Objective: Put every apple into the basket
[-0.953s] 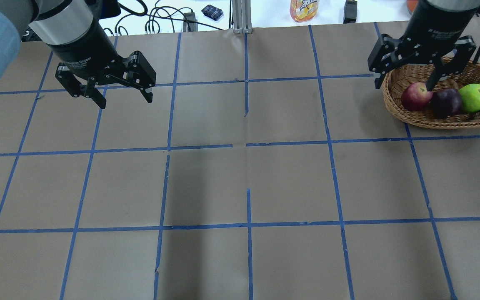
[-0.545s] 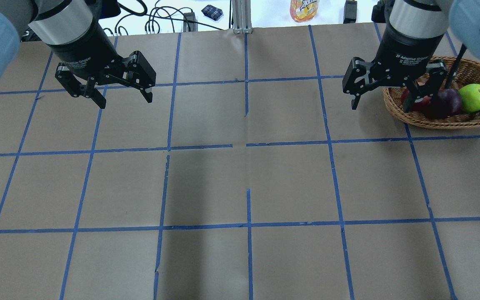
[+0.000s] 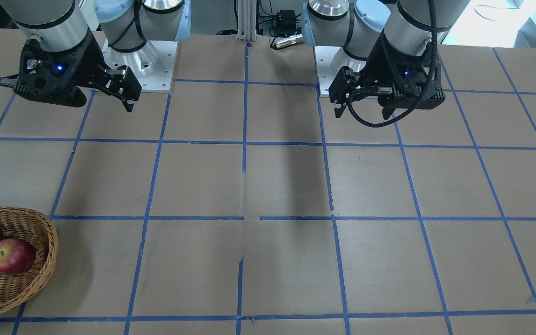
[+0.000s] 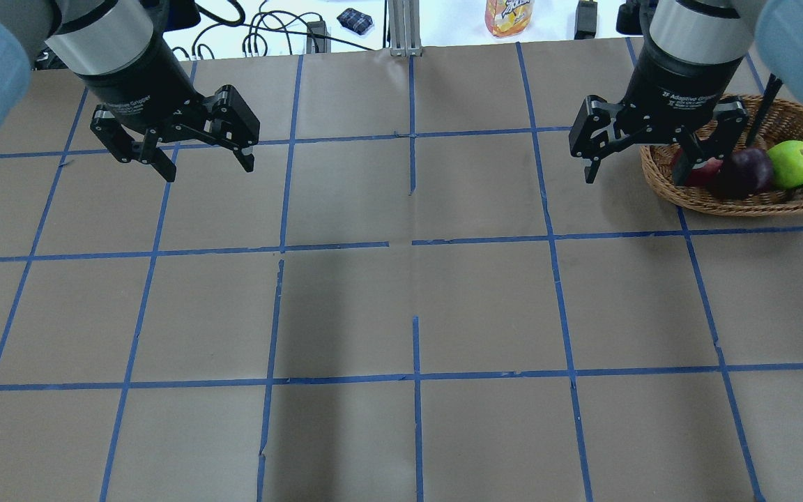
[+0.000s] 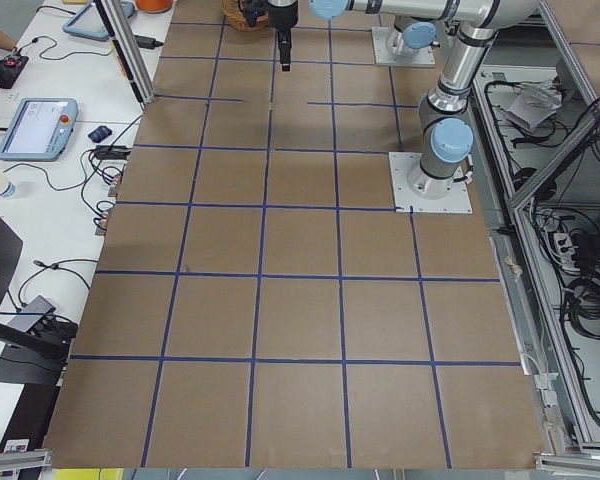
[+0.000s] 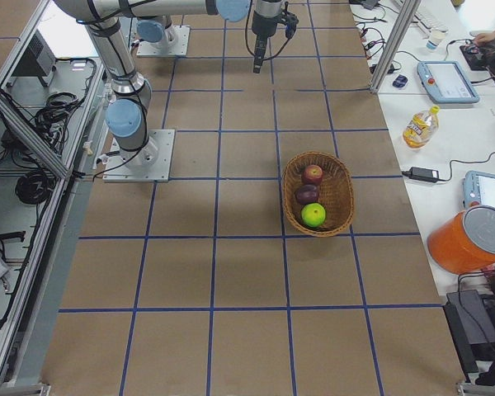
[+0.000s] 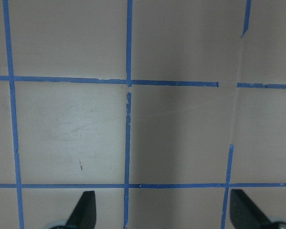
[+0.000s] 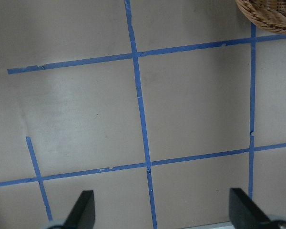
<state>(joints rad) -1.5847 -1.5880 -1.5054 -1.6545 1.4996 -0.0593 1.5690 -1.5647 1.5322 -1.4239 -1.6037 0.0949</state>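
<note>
Two grippers are hanging above the table (image 4: pixel 401 307), both carrying nothing. The right gripper (image 4: pixel 635 176) is holding its jaws wide apart, and the left gripper (image 4: pixel 208 169) is doing likewise.

The basket (image 4: pixel 743 207) is sitting close to the table's far edge, toward its right end, with its long axis running along that edge. It is lying just to the right gripper's right. The right wrist view is catching only its rim in one corner, so that gripper is judged beside it, not over it. The left gripper is well apart.

The green apple (image 4: pixel 793 163), the maroon apple (image 4: pixel 746 172) and the red apple (image 3: pixel 12 256) are resting inside, side by side, so the task is judged complete.

Lettering on the right gripper's housing is reading "2F Adaptive Gripper". The bottle (image 4: pixel 509 17) beyond the far edge is showing a cropped, unreadable label.
</note>
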